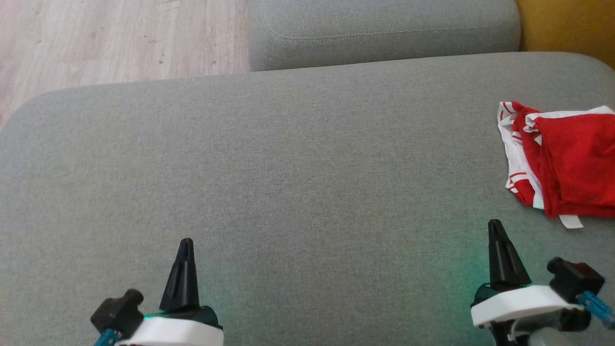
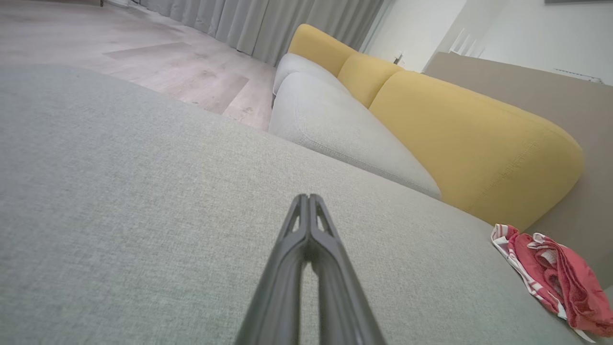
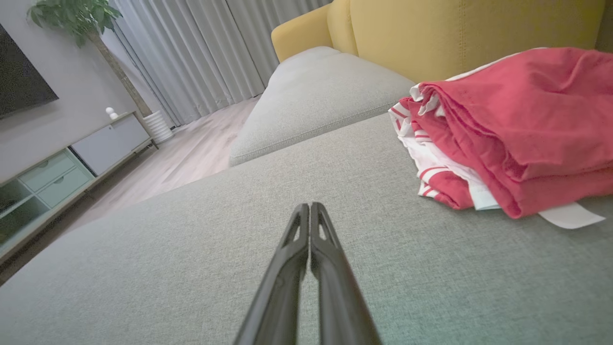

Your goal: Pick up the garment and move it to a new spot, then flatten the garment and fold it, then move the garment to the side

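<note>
The garment (image 1: 567, 163) is red with white trim and red-and-white stripes. It lies folded in a pile at the right edge of the grey sofa cushion (image 1: 288, 168). It also appears in the left wrist view as the garment (image 2: 560, 278) at lower right, and large in the right wrist view as the garment (image 3: 517, 129). My left gripper (image 1: 186, 242) sits at the lower left, shut and empty, far from the cloth. The right gripper (image 1: 495, 225) is shut and empty too, a little in front of the garment's near edge and apart from it.
A second grey seat cushion (image 1: 384, 33) lies beyond the one before me, with yellow backrests (image 2: 459, 129) along the right. Wooden floor (image 1: 115, 38) lies past the cushion's far left edge. A TV cabinet (image 3: 57, 167) and a potted plant (image 3: 76, 19) stand across the room.
</note>
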Controlling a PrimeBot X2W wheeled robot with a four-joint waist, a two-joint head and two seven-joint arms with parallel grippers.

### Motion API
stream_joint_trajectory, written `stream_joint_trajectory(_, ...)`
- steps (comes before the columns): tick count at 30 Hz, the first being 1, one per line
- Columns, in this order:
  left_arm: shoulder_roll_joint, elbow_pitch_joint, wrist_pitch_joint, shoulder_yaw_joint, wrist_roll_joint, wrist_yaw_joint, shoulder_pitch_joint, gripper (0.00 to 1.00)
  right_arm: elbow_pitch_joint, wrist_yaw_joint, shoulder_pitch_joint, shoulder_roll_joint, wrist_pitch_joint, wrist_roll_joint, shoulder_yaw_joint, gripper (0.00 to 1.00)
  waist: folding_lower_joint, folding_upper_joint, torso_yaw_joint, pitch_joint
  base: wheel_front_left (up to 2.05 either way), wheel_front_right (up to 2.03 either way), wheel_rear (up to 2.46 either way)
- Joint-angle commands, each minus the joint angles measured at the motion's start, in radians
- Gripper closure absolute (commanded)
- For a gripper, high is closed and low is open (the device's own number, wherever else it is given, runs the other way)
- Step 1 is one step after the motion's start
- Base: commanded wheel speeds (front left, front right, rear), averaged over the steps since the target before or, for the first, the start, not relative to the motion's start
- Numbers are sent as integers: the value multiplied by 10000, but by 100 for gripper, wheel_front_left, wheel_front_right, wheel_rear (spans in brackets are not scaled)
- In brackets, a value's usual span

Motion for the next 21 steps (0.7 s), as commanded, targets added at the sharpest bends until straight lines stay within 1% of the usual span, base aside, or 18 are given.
stream_joint_trajectory(1,88,-256,39,199,-221,-45,-484,100,-345,-1,-474,-127,36,274,-23,100,0,0,0,-4,0,0,0)
stream_joint_trajectory(21,163,-186,544,609,-2357,-96,-676,100,-382,-2,-636,-203,535,2710,-157,100,0,0,-13,-83,0,0,0)
